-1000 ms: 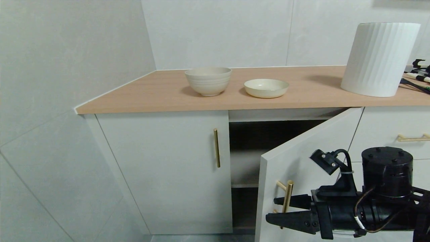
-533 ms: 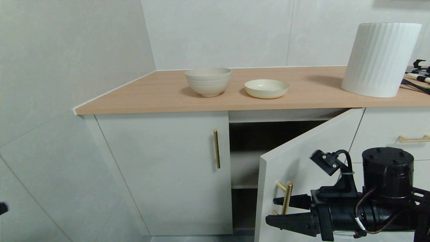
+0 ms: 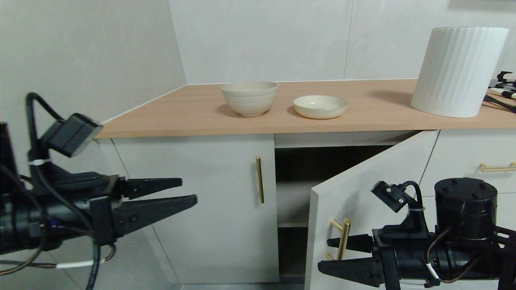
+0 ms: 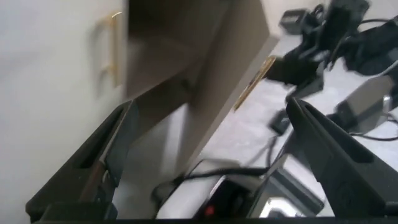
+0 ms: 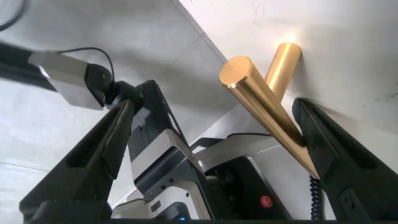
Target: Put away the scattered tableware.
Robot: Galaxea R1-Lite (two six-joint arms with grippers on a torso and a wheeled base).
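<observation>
the cabinet door (image 3: 354, 189) stands open, my right gripper (image 3: 325, 253) has its fingers spread either side of the brass handle (image 3: 344, 237), my left gripper (image 3: 188, 191) is spread and empty, and the bowl (image 3: 249, 98) and shallow dish (image 3: 320, 106) sit on the counter (image 3: 193, 117), neither yet put away.

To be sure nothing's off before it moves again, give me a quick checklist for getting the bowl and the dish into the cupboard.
1. Cupboard door open: ok, though only partly swung out.
2. Right gripper clear of the door handle: not ok, its open fingers sit on either side of the handle.
3. Left gripper free to pick: ok, open and holding nothing.
4. Bowl upright on the counter: ok.
5. Dish apart from the bowl: ok, there is a gap between them.
6. Room on the shelf inside: cannot tell, the inside is dark.
</observation>
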